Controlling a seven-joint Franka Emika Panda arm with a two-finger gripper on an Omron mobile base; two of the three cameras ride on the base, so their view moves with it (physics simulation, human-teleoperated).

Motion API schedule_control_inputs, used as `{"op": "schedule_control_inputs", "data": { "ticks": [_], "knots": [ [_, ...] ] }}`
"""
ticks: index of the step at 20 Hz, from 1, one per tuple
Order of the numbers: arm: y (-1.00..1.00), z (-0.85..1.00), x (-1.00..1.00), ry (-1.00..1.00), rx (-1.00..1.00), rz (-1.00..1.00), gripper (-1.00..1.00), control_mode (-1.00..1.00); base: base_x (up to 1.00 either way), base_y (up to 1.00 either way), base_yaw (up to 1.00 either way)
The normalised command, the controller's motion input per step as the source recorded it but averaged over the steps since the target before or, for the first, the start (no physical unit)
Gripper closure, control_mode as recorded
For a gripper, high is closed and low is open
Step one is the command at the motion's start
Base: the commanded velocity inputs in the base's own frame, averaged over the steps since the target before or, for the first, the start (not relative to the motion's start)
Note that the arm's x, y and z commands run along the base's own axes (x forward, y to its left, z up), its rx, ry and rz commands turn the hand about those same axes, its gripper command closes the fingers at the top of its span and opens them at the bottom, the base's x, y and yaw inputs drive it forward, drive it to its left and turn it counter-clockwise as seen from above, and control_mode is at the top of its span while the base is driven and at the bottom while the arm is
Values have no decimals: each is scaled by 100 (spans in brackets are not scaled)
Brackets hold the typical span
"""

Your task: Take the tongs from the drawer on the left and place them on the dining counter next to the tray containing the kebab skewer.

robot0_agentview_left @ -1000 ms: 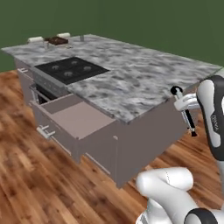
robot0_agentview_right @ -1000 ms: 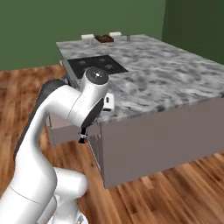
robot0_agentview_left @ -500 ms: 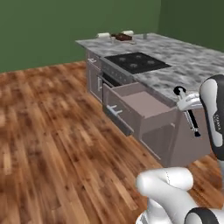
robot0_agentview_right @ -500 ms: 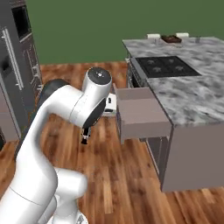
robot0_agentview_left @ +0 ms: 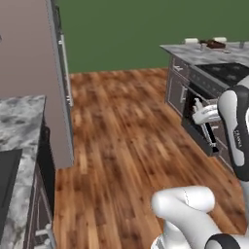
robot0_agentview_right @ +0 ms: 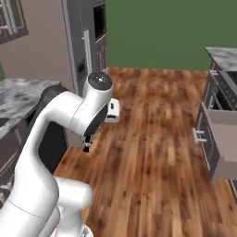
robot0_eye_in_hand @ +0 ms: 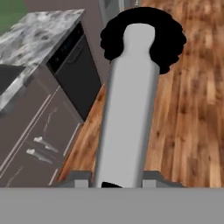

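One step done: tongs [robot0_eye_in_hand: 131, 100] clamped in half-closed gripper [robot0_eye_in_hand: 111, 181]; next, carry to dining counter [robot0_agentview_left: 214, 51] beside tray [robot0_agentview_left: 213, 44].

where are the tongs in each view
left base view: the tongs are at the right edge, slanting down from the gripper in front of the dark oven.
right base view: the tongs are left of centre, poking down from under the white arm.
hand view: the tongs run up the middle, black end at the top.
shared landmark: the wooden floor.
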Motion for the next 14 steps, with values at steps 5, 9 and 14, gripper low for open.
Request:
{"op": "schedule_control_inputs", "data": {
  "ticks": [5,9,14],
  "knots": [
    [0,0,0,0,0,0,100,100,100,41,10],
    [0,0,0,0,0,0,100,100,100,-1,1],
    [0,0,0,0,0,0,100,100,100,-74,0]
  ]
}}
